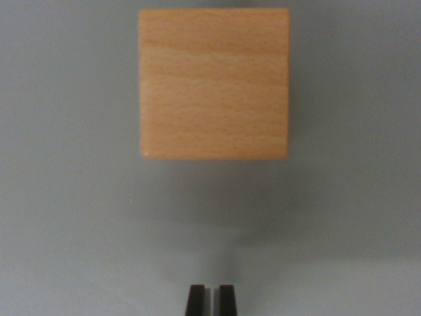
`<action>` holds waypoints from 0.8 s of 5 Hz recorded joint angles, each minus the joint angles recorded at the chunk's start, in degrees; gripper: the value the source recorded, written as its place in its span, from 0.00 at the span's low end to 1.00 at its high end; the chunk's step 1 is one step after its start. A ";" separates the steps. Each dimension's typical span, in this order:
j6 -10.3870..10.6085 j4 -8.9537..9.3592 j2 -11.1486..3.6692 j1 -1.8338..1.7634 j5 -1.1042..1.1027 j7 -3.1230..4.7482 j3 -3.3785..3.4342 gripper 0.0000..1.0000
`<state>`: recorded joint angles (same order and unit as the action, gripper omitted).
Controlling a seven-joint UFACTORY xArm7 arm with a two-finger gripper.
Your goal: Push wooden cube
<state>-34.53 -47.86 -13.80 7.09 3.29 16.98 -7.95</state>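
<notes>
A light wooden cube (214,83) with horizontal grain fills the upper middle of the wrist view, resting on a plain grey surface (72,217). At the bottom edge my gripper (211,296) shows as two black fingertips (195,299) standing side by side with only a thin slit between them, shut on nothing. The fingertips sit well below the cube in the picture, with a stretch of bare grey surface and a soft shadow between them and the cube's near face.
Only the flat grey surface surrounds the cube on the left, right and below. A faint shadow lies under the cube's lower edge.
</notes>
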 joint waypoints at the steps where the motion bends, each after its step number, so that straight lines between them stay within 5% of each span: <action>1: 0.02 0.01 0.00 0.00 0.00 0.00 0.00 0.00; 3: 0.02 0.01 0.00 0.00 0.00 0.00 0.00 0.00; 4: 0.02 0.01 0.00 0.00 0.00 0.00 0.00 1.00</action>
<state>-34.51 -47.84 -13.80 7.10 3.29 16.99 -7.95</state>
